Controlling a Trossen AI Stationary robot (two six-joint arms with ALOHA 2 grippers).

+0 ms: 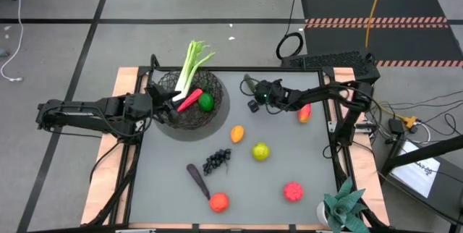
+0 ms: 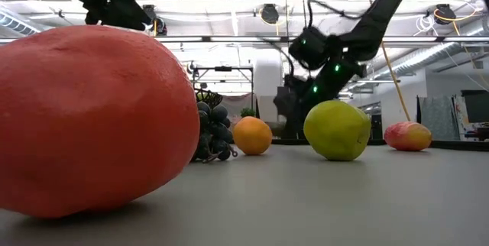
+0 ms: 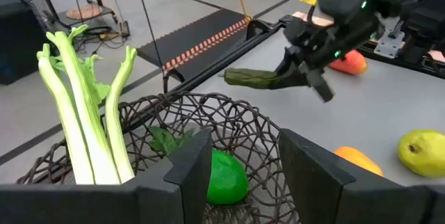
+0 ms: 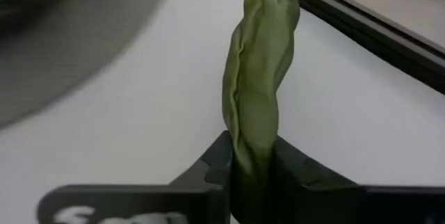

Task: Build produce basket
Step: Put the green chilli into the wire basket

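— What lies before you, biggest first?

— The table (image 1: 289, 164), grey, carries everything. On its far left part sits the wire basket (image 1: 211, 113), already holding the leek (image 1: 189, 70), whose green leaves stick out over the far rim, the carrot (image 1: 189, 100) and the lime (image 1: 206, 103).

— And your arms?

— My left claw (image 1: 160, 97) hangs at the basket's left rim, its fingers (image 3: 191, 168) spread apart with nothing between them. My right claw (image 1: 255, 90) is above the table to the right of the basket, clamped on the dark green cucumber (image 4: 259, 85), which juts forward out of the jaws, clear of the surface.

— What produce is loose?

— Near the middle lie the orange (image 1: 236, 134) and the yellow-green apple (image 1: 260, 150), the grapes (image 1: 216, 161) just left of them. The mango (image 1: 304, 113) lies under my right arm. Towards the near edge are the eggplant (image 1: 197, 178), an orange-red round fruit (image 1: 218, 202) touching its end, and a pink one (image 1: 293, 191) well to the right.
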